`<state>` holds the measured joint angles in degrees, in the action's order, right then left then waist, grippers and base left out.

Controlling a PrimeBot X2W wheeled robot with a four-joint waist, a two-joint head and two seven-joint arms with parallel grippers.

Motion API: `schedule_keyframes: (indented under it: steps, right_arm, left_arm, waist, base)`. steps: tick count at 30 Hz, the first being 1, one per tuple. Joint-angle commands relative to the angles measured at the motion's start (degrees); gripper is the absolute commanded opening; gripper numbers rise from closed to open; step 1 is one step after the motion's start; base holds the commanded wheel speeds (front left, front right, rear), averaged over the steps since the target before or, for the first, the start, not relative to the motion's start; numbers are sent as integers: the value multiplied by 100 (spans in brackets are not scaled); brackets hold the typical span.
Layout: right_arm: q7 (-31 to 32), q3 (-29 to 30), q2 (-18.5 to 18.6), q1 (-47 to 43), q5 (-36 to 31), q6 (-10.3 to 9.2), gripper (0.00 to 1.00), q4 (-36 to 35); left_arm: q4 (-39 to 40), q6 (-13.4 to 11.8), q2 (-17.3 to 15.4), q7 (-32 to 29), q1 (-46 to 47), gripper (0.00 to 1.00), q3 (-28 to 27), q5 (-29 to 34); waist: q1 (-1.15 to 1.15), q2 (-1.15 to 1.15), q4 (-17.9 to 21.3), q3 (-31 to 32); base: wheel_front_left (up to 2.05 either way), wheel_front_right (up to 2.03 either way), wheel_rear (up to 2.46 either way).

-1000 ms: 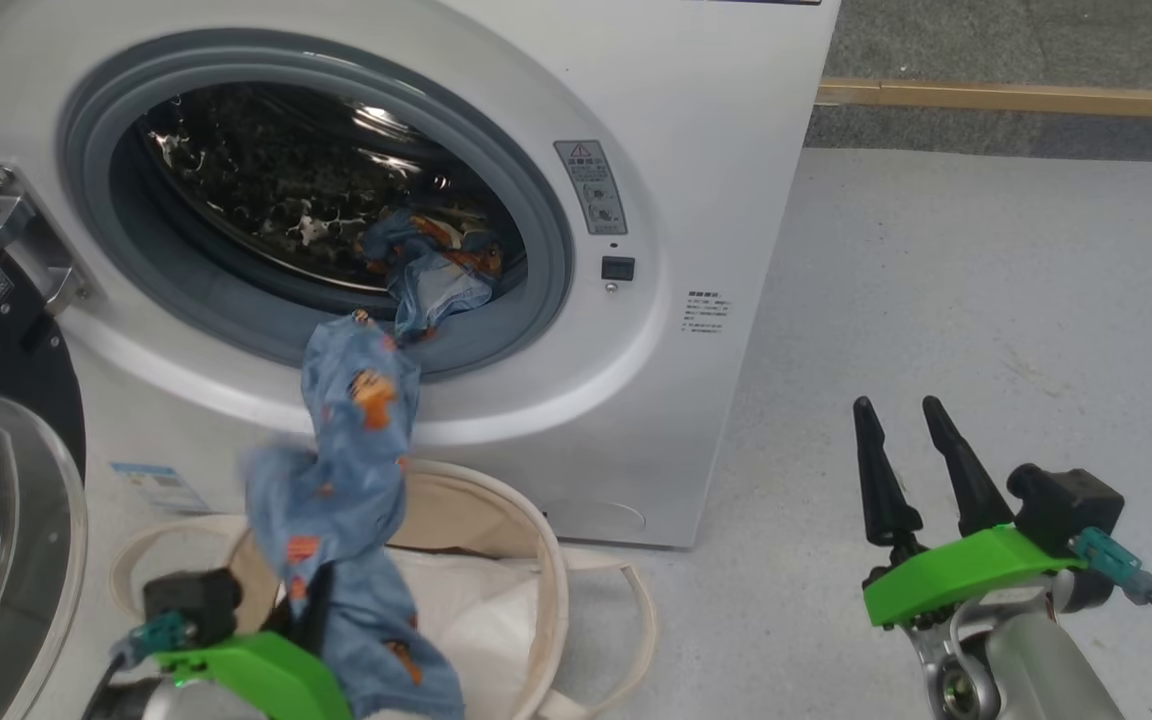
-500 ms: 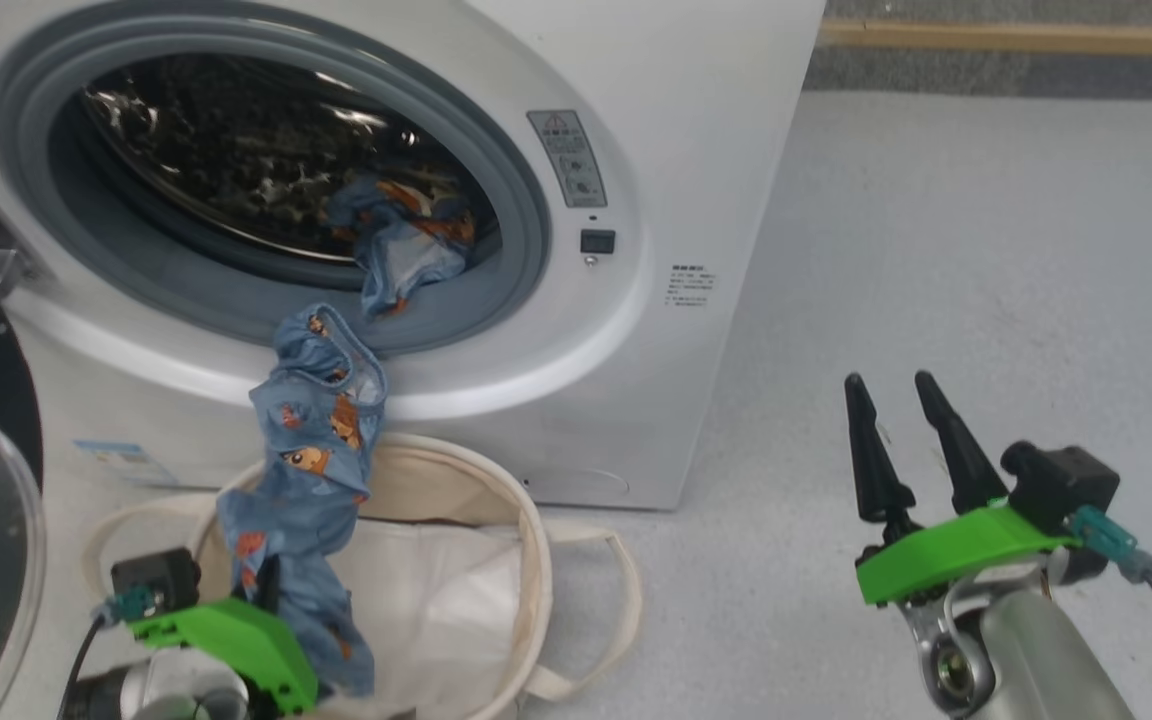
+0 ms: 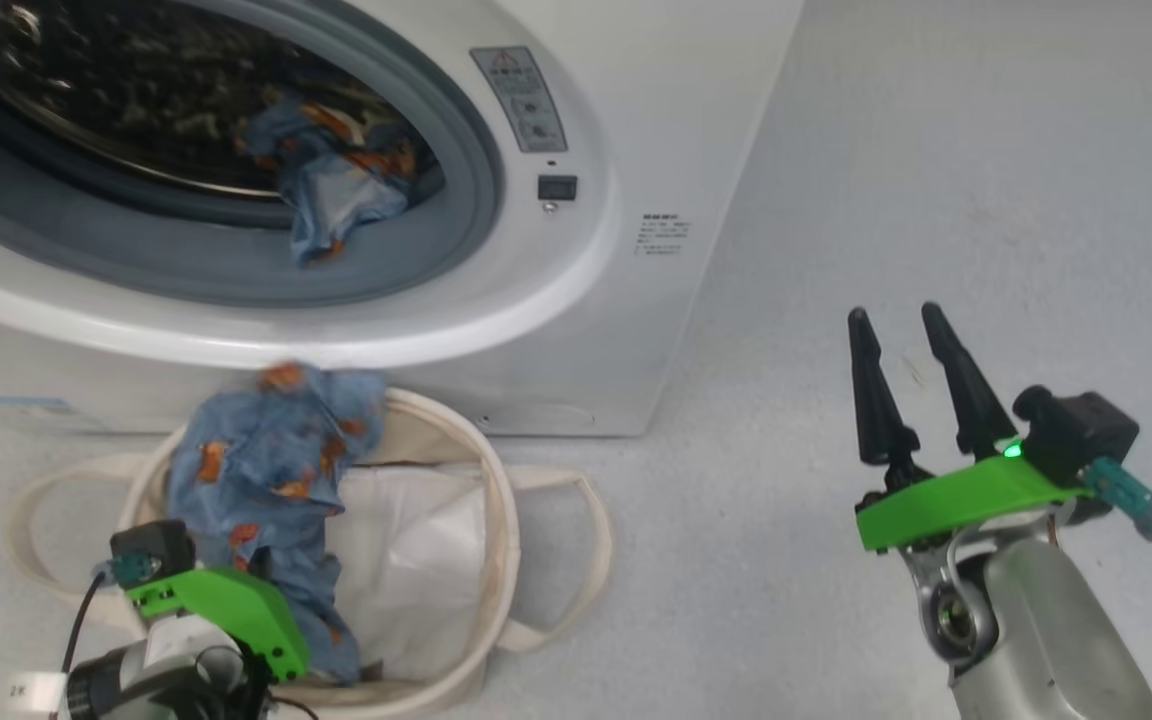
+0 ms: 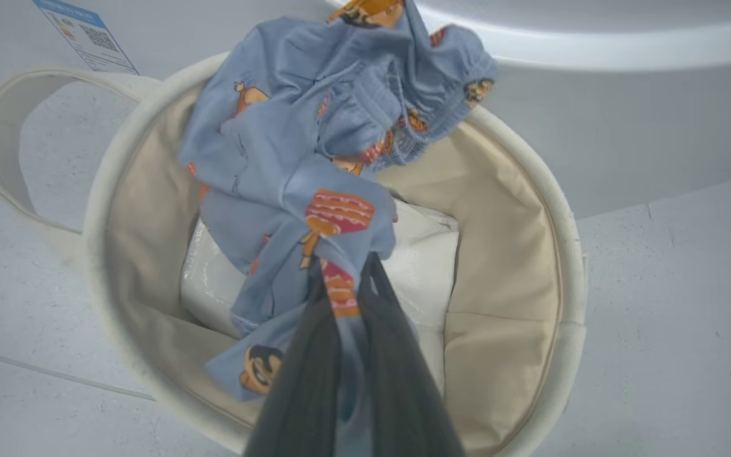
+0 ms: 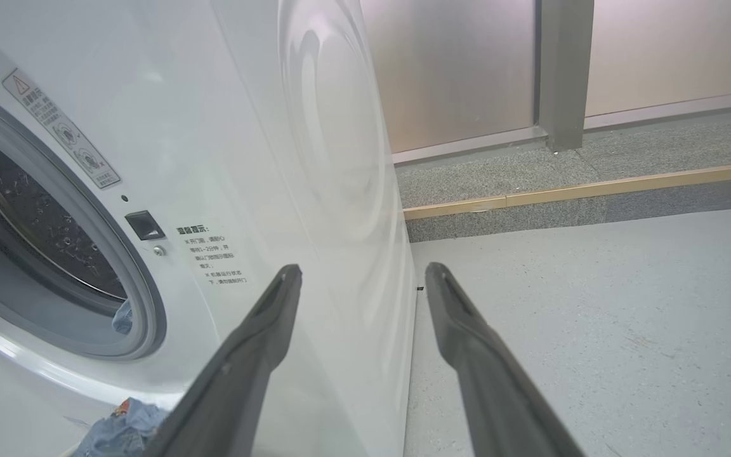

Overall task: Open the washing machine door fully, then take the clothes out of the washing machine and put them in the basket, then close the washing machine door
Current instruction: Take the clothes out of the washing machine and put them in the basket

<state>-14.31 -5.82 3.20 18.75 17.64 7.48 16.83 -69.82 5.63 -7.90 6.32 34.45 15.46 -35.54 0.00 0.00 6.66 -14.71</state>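
We see a pale speckled floor (image 3: 936,200), a crumpled white sheet (image 3: 416,560), and, in the right wrist view, 1 wooden strip (image 5: 594,188) below frosted wall panels (image 5: 454,63) and 1 grey post (image 5: 565,63).

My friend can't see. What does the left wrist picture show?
The left gripper, jaws shut, holds blue bear-print clothes bunched over a round cream basket. A white sheet lies inside the basket, and the washing machine stands behind it.

Left gripper (image 4: 346,270): jaws clamped on the bear-print clothes (image 4: 276,158), fingers aimed down into the basket (image 4: 562,254). Right gripper (image 3: 894,318): well right of the basket, jaws wide apart, empty, fingers pointing forward.
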Motion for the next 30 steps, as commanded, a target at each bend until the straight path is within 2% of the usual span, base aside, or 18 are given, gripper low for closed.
schedule_keyframes:
  steps: [1,9,10,11,12,21,26,30]
  right_arm:
    - [-69,-90,8,202,-68,1,100,-241]
    - [-69,-29,6,278,-100,1,100,-321]
    - [-69,-23,6,283,-101,1,100,-325]
    - [-69,-19,5,292,-101,1,100,-331]
    - [-69,-14,5,299,-101,1,100,-335]
    - [-69,-18,2,274,-76,1,100,-276]
    - [-69,-58,-3,206,-37,1,100,-187]
    - [-69,-86,-9,75,-9,1,100,-82]
  left_arm:
    - [-35,19,-153,49,241,0,-134,-11]
    - [-329,11,-164,160,449,0,-128,-63]
    - [-342,-1,-167,192,463,43,-126,-64]
    - [-351,-3,-172,238,481,92,-135,-76]
    - [-359,-2,-174,278,491,100,-132,-77]
    - [-400,-171,-237,479,479,100,-15,13]
    - [-351,-228,-423,759,530,100,38,117]
    - [98,-206,-651,860,512,100,-252,9]
  waist:
    - [0,0,87,-162]
    - [0,0,155,-361]
    - [0,0,158,-365]
    - [0,0,162,-372]
    - [0,0,161,-370]
    - [0,0,75,-187]
    - [0,0,11,58]
    - [0,0,-50,349]
  base:
    - [0,0,0]
    - [0,0,0]
    - [0,0,0]
    - [0,0,0]
    - [0,0,0]
    - [0,0,0]
    - [0,0,0]
    - [0,0,0]
